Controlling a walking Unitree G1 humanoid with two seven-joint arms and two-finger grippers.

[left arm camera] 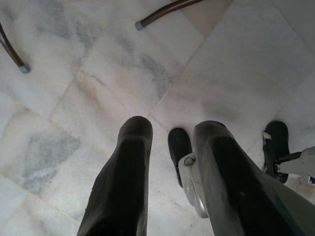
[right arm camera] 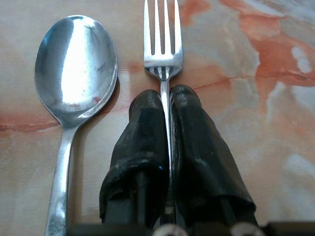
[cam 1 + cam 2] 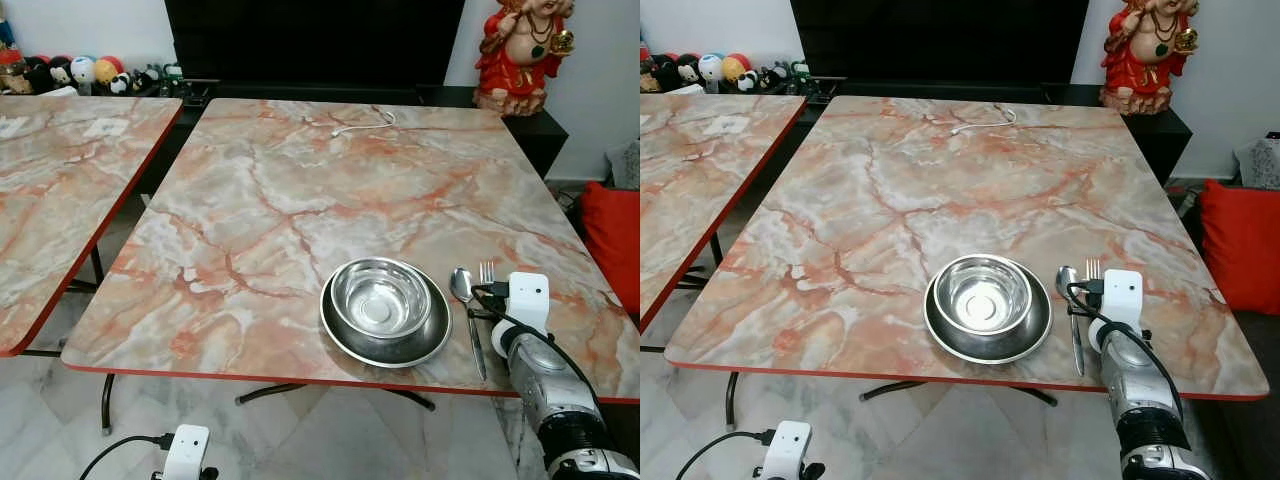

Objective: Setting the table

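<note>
At the near edge of a marble-patterned tabletop (image 3: 300, 200), toward its right corner, the robot's right gripper (image 2: 166, 105) is closed on the neck of a steel fork (image 2: 163, 39), its two black fingers (image 2: 189, 132) pinching the handle just below the tines. The fork lies flat, tines pointing toward the far edge. A steel spoon (image 2: 74, 69) lies just beside it, parallel and bowl up, between the fork and a steel bowl (image 3: 380, 297) that sits inside a shallow steel plate (image 3: 340, 340). A white cable (image 3: 362, 124) rests near the far edge. The left gripper (image 1: 170, 142) hangs below the tabletop's near edge over the pale marble floor (image 1: 98, 83), fingers apart and empty. A red figurine (image 3: 520, 50) stands beyond the far right corner. No legible writing or brand marks are visible.
</note>
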